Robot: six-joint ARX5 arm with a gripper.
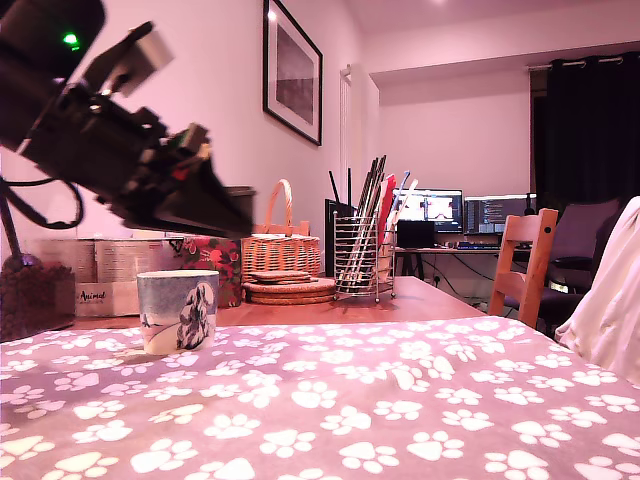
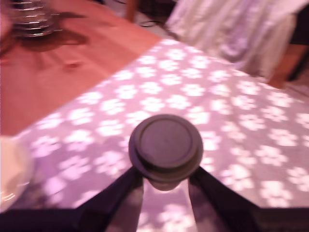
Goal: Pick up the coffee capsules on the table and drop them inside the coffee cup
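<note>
A dark grey-brown coffee capsule (image 2: 165, 145) is held flat top up between the two black fingers (image 2: 120, 193) of my gripper (image 2: 165, 182), above the paw-print tablecloth (image 2: 227, 140). In the exterior view the arm reaches in from the upper left, and the gripper (image 1: 235, 218) hangs above and slightly to that view's right of the coffee cup (image 1: 177, 310). The capsule is hidden there. The cup is white and pale blue with a dog print, standing upright on the cloth. Its pale rim (image 2: 9, 174) shows blurred at the wrist view's edge.
Behind the cup are a wire utensil holder (image 1: 362, 255), a wicker basket (image 1: 280, 245), stacked coasters (image 1: 290, 288) and boxes (image 1: 105, 280) on bare wood. A wooden chair (image 1: 525, 260) and white cloth (image 1: 610, 300) are at the exterior view's right.
</note>
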